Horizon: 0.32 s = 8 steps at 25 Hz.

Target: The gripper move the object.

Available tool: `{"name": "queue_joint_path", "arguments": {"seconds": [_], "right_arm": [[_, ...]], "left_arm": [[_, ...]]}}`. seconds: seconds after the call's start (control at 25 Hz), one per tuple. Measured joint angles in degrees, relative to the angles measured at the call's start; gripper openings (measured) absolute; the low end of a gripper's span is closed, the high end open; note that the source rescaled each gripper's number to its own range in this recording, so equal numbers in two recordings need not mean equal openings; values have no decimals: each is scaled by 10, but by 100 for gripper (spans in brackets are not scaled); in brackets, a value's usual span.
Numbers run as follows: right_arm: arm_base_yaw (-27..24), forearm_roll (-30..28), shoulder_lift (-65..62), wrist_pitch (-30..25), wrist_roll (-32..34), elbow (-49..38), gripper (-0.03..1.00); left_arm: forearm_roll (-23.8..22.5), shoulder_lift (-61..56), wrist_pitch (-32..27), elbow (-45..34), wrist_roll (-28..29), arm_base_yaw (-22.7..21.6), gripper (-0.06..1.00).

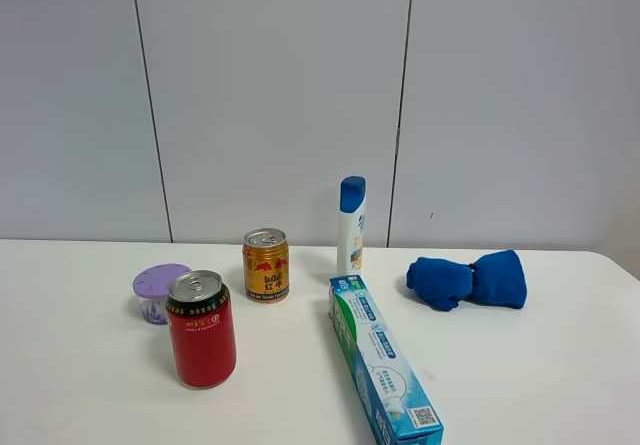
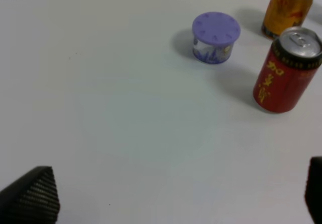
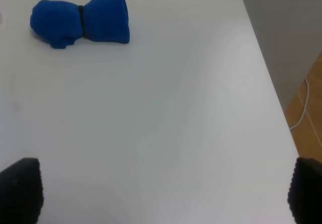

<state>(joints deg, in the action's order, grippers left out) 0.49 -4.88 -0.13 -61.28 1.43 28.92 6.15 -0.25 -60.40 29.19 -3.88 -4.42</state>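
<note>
The white shampoo bottle [image 1: 351,227] with a blue cap stands upright at the back of the white table, near the middle. It shows only in the exterior high view. No gripper shows in that view. In the left wrist view my left gripper [image 2: 176,196] is open and empty, fingertips [image 2: 31,196] wide apart above bare table, well short of the cans. In the right wrist view my right gripper [image 3: 161,191] is open and empty, fingertips [image 3: 20,189] wide apart over bare table near the table's right edge, away from the blue cloth bundle [image 3: 80,18].
A red can [image 1: 201,329], a gold can [image 1: 266,265] and a small purple-lidded jar [image 1: 160,293] stand left of the bottle. A long toothpaste box [image 1: 382,359] lies in front of it. The blue cloth bundle [image 1: 468,281] lies to its right.
</note>
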Motion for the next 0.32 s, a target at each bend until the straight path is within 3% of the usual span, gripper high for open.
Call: {"name": "queue_joint_path", "arguments": {"seconds": [0.32], "right_arm": [[0,0,0,0,0,0,100]], "left_arm": [[0,0,0,0,0,0,100]]}}
